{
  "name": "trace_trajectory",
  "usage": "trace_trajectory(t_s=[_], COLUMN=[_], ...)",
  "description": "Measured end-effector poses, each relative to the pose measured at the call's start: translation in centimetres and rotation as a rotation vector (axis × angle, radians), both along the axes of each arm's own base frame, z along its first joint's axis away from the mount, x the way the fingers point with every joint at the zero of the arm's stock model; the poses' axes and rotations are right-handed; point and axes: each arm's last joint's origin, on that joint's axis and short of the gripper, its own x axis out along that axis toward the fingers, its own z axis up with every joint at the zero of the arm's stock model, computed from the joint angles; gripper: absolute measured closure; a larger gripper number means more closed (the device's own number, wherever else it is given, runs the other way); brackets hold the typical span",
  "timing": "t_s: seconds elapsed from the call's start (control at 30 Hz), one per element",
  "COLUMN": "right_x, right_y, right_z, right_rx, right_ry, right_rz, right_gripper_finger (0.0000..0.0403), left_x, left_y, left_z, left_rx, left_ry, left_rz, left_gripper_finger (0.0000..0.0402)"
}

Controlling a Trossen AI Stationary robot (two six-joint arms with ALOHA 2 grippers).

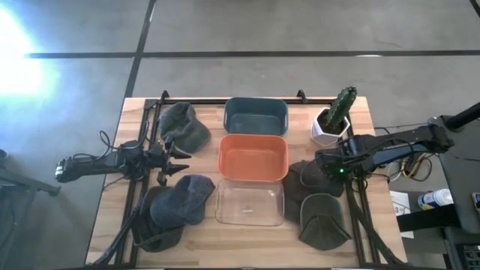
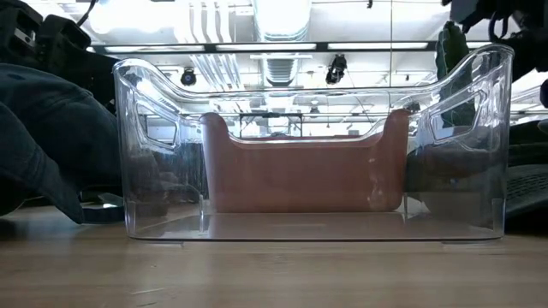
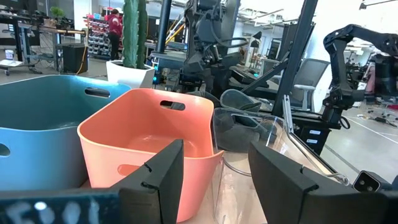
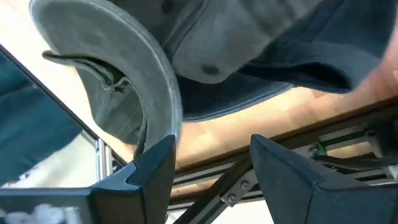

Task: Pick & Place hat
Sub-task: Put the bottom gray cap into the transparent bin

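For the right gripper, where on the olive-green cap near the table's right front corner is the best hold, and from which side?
Probably the brim. The olive-green cap lies flat with its curved brim a thin, stiff edge that two fingers can straddle, while the crown is soft and slumped. The right gripper is open above the neighbouring dark cap, so coming down from above, slightly toward the table's front, seems most direct.

You cannot see where the right gripper [image 1: 324, 160] ends against the dark hat [image 1: 307, 176] under it from above; the two blend together. In the low view the clear bin [image 2: 312, 145] fills the picture, so the orange bin [image 2: 304, 171] shows only through its walls, and the hats at either side are cut off by the edges. The right wrist view shows a hat's curved brim and much of its crown, close and blurred.
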Motion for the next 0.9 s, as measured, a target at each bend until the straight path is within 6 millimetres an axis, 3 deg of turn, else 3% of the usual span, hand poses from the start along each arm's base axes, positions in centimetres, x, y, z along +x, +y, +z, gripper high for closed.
trace_trajectory(t_s=[0.17, 0.4, 0.63, 0.9], right_x=[1.5, 2.0, 2.6, 2.1], right_y=[0.3, 0.4, 0.9, 1.1], right_z=[-1.0, -2.7, -3.1, -4.7], right_rx=[0.041, 0.038, 0.218, 0.325], right_ry=[-0.022, 0.056, 0.02, 0.055], right_rz=[0.02, 0.065, 0.085, 0.093], right_gripper_finger=[0.02, 0.02, 0.0201, 0.0252], left_x=[0.0, 0.0, 0.0, 0.0], left_y=[0.0, 0.0, 0.0, 0.0], left_z=[0.0, 0.0, 0.0, 0.0], left_rx=[0.0, 0.0, 0.0, 0.0], left_ry=[0.0, 0.0, 0.0, 0.0], left_rz=[0.0, 0.0, 0.0, 0.0], left_gripper_finger=[0.0227, 0.0227, 0.0227, 0.0227])
